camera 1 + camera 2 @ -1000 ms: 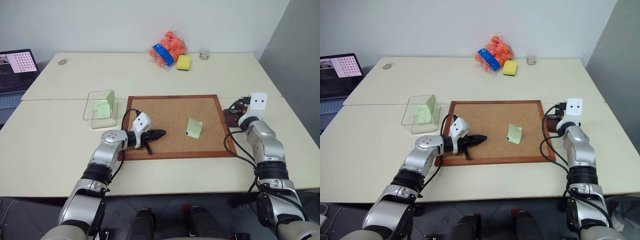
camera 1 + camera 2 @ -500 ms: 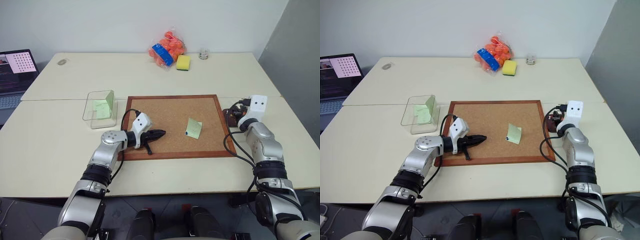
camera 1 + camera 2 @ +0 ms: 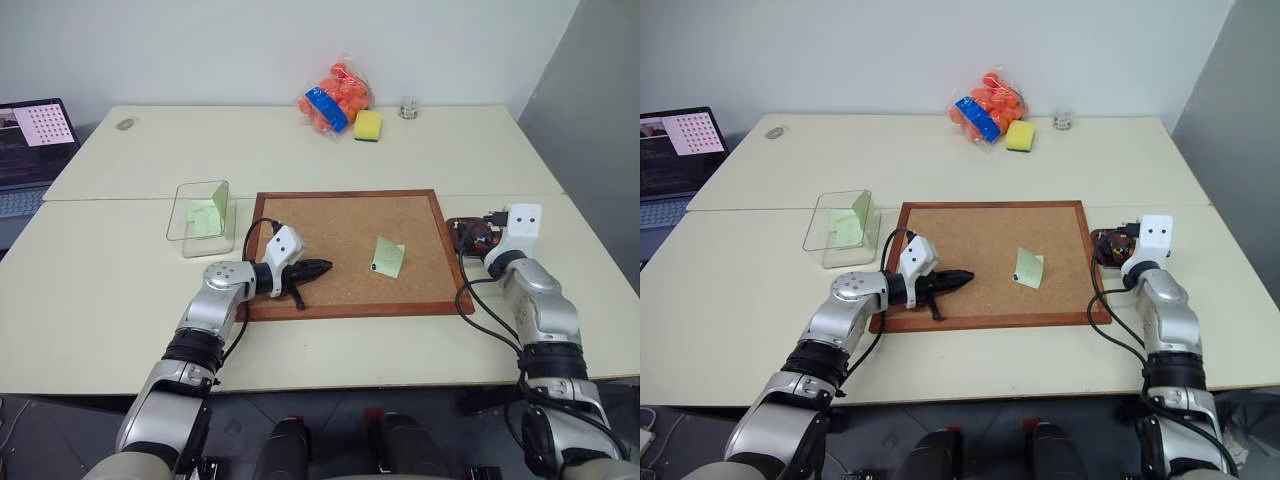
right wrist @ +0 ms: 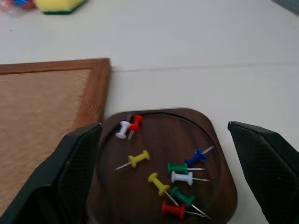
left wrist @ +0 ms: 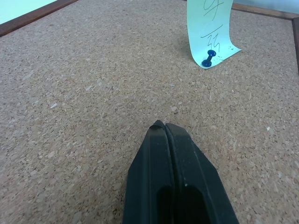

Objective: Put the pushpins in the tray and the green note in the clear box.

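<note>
The right gripper (image 4: 173,154) hangs over the tray (image 4: 212,186) with its fingers (image 4: 77,163) spread wide and nothing between them, and under it lie the pushpins (image 4: 175,182), red, white, yellow, green and blue, loose in the dark dish just beside the corkboard (image 3: 345,250). With the jaws that far apart above such light pins, a low or careless sweep away could, I'd guess, clip the rim and tip the dish or scatter pins onto the table. Across the board, the left gripper (image 5: 164,128) is pressed shut and empty, resting low over the cork and aimed toward the green note (image 3: 388,256), which lies near the board's right half with one blue pin (image 5: 207,59) through its lower corner. That pin looks like the real hazard: pull the paper first and it may tear or drag, and the pin head is tiny for those blunt fingers. The clear box (image 3: 200,215) sits just off the board's left edge, already holding a green paper, but a carried note could flutter loose on the way.
</note>
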Controlling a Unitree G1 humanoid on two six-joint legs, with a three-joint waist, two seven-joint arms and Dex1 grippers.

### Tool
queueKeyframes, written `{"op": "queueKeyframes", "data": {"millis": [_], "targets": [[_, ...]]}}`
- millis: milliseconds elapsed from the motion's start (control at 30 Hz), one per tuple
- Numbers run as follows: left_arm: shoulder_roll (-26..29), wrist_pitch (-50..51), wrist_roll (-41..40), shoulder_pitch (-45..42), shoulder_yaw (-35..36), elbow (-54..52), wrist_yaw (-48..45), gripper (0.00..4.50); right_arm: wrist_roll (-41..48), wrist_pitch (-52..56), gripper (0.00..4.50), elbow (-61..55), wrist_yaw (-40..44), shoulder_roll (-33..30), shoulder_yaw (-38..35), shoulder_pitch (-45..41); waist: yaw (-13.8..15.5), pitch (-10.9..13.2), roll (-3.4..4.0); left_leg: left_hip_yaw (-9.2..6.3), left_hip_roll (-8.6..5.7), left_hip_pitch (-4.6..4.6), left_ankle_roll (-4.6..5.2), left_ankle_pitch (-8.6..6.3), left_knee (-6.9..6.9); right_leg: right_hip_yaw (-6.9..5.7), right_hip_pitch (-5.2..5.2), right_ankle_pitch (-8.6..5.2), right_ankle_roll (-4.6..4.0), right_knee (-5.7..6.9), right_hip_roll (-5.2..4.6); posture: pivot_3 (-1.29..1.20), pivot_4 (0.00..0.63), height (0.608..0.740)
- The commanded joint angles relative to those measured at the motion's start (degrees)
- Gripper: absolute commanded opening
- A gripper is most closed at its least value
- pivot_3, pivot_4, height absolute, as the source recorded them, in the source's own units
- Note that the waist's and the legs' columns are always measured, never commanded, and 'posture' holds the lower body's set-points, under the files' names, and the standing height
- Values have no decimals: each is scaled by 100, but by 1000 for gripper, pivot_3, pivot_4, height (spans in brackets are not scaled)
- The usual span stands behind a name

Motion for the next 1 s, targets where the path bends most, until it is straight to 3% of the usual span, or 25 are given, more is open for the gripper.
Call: {"op": "queueKeyframes", "data": {"millis": [33, 167, 333, 667, 1000], "targets": [[6, 137, 203, 161, -151, 161, -10, 0, 223, -84, 4489, -1064, 944, -288, 377, 555, 0, 0, 0, -2, 1, -2, 0, 0, 0, -1, 0, 0, 0, -1, 1, 0, 150, 740], [10, 120, 208, 149, -145, 183, -5, 0, 486, -6, 4489, -1905, 1836, -589, 776, 1409, 3, -1, 0, -2, 0, -2, 0, 0, 1, -2, 1, -1, 1, -5, 1, 0, 150, 740], [5, 109, 216, 114, -139, 222, -6, 0, 870, 259, 4489, -2363, 2233, -473, 1058, 1594, -3, 0, -1, 1, 0, 1, 0, 0, 3, 1, 2, 3, 8, -6, 0, 0, 150, 740], [9, 81, 229, 51, -123, 305, 3, 0, 874, 629, 4489, -2015, 2435, 19, 1799, 826, 7, 0, -1, -4, 1, 0, 0, 0, 4, -5, 2, 4, 8, -8, 1, 0, 150, 740], [6, 111, 214, 127, -105, 215, 56, 0, 214, -44, 4489, -620, 2379, 310, 2095, 120, 5, 0, -3, -5, 0, -2, 0, 0, 3, -6, 1, 4, 8, -9, 1, 0, 150, 740]]}}
